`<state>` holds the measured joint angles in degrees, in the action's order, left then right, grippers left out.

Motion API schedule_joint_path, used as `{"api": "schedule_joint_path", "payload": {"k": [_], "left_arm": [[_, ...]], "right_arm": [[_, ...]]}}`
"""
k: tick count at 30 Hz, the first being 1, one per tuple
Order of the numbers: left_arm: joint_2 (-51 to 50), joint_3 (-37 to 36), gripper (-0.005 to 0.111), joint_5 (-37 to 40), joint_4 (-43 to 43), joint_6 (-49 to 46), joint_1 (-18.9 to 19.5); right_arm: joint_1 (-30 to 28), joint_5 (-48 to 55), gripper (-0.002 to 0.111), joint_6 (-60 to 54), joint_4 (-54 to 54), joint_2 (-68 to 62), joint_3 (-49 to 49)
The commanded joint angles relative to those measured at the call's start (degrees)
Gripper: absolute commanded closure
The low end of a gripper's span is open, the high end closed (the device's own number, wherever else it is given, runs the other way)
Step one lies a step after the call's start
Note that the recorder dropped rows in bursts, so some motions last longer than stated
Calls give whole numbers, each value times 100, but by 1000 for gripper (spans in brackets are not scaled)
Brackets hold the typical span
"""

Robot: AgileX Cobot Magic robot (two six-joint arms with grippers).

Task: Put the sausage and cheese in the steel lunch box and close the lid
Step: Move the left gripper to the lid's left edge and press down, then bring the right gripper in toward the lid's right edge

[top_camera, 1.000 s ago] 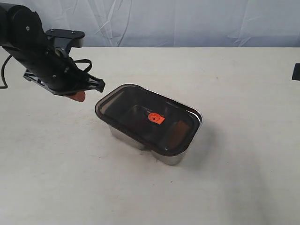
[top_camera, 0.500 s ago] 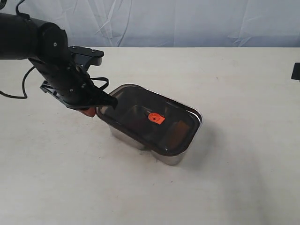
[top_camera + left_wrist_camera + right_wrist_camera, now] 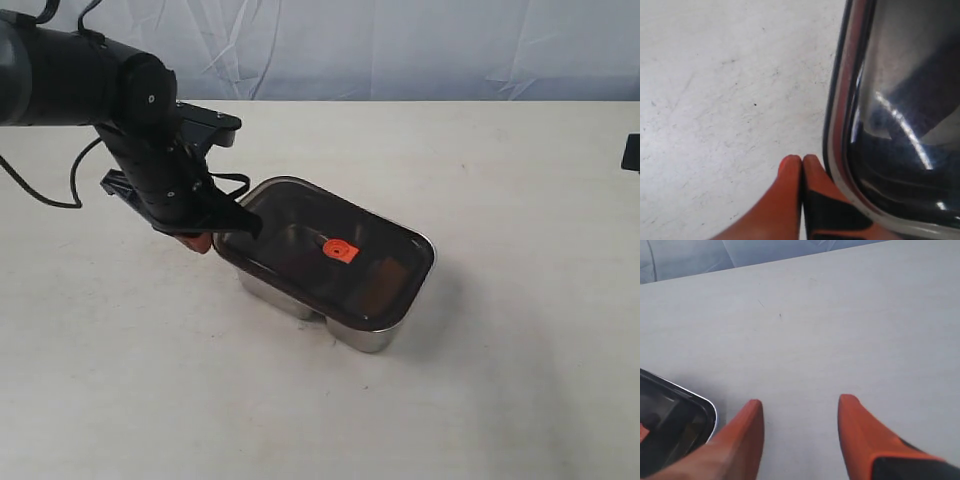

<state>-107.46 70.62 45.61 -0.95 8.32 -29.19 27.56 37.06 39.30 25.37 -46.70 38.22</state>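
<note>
Left jaws: pressed together tip to tip, with nothing between them.
Left gripper (image 3: 802,162): its orange tips sit at one corner of the steel lunch box (image 3: 372,336), just beside the rim of the lid (image 3: 290,235); I cannot tell whether they touch it.
Right jaws: about half open, with only bare table between them.
Right gripper (image 3: 800,407): high above the table, well away from the steel lunch box, off to its side and clear of it.
Lid: dark, smoky and translucent, it lies on top of the steel lunch box and covers it; I cannot tell whether it is fully seated.
Valve tab (image 3: 339,249): orange, at the middle of the lid.
Steel lunch box: shiny, and its near wall shows 2 rounded bulges.
Sausage and cheese: neither can be made out; a brownish shape (image 3: 380,285) shows dimly through the lid, in the end of the steel lunch box away from the left gripper.
Left arm (image 3: 120,110): black, slanting down to the steel lunch box's corner.
Table (image 3: 500,380): off-white, lightly scuffed, it bears the steel lunch box.
</note>
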Motion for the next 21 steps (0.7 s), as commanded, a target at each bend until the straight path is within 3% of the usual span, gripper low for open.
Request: {"api": "schedule_joint_path", "payload": {"k": [1,13,21], "left_arm": [[-131,38,107,27,95,25,-63],[-143,38,107,-66,252,25,-63],[-143,38,107,-66,271,14,-63]], "right_arm": [[-24,-57,62,-24,29,9,-22],[-24,-116,62,-24,-67,9,-22],[-14,-522,62,-491,-691,-411,-22]]}}
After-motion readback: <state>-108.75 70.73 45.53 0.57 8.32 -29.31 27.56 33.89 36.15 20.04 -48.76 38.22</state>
